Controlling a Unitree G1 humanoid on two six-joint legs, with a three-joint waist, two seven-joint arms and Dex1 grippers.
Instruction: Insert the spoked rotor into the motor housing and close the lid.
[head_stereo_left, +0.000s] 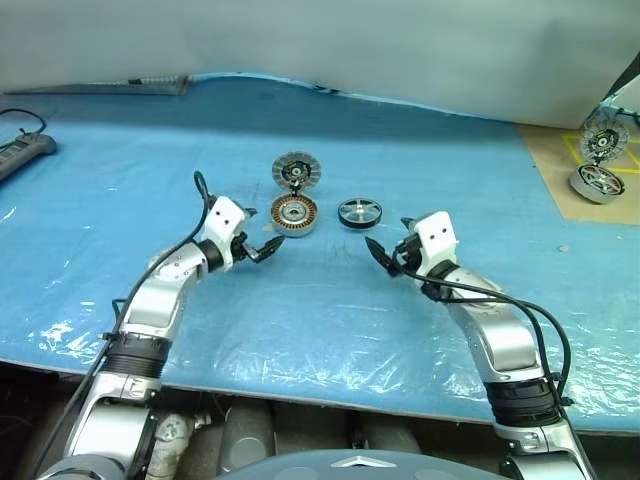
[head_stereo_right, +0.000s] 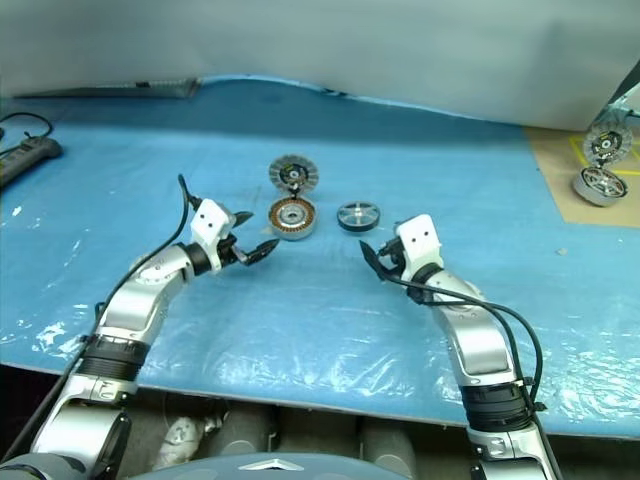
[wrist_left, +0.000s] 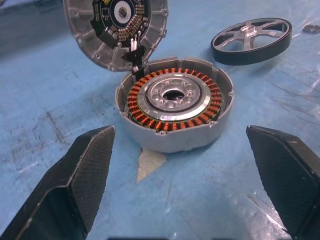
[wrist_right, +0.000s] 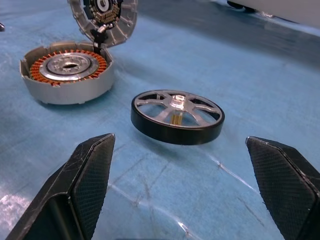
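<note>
The motor housing (head_stereo_left: 295, 215), a grey cup with copper windings around a silver hub, sits at mid table. The lid (head_stereo_left: 296, 171) stands tilted up behind the housing at its far rim, joined to it by short wires, circuit-board face toward me. The spoked rotor (head_stereo_left: 359, 213), a ring with silver spokes and a dark rim, lies flat on the sheet just right of the housing. My left gripper (head_stereo_left: 265, 243) hovers open just near-left of the housing (wrist_left: 175, 102). My right gripper (head_stereo_left: 387, 236) hovers open just near-right of the rotor (wrist_right: 177, 116). Neither holds anything.
A blue plastic sheet (head_stereo_left: 320, 310) covers the table, with its front edge close to my arms. A power strip (head_stereo_left: 25, 155) lies at the far left. More motor parts (head_stereo_left: 600, 180) rest on a brown board at the far right.
</note>
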